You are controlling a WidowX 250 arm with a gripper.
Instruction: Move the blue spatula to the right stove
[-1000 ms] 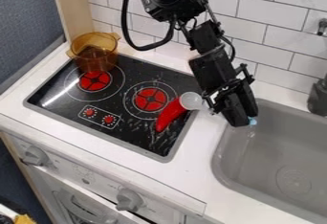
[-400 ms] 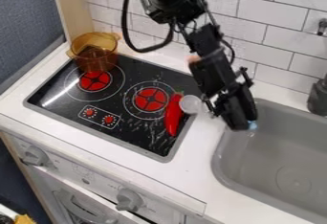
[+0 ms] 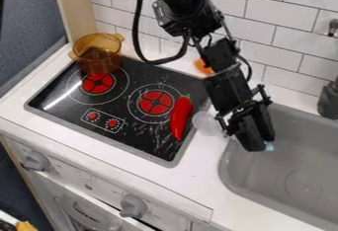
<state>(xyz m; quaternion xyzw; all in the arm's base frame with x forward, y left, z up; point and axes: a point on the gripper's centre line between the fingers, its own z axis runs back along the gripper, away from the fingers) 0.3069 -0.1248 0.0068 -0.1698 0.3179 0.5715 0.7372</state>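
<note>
Camera view — arm (image 3: 223,79) aslant from top edge; end effector (image 3: 261,143) down over sink (image 3: 310,141) — tight on blue piece (image 3: 269,146)

Amber see-through pot (image 3: 97,52), upright, behind the round red left burner (image 3: 98,83). Curved red chili pepper (image 3: 180,119), green stem, lying between the right burner and the grey sink (image 3: 310,163). Small orange item (image 3: 203,67), shape unclear, near the white tiled wall (image 3: 284,8). Two round grey knobs (image 3: 134,206) on the white front panel (image 3: 86,178).
</note>
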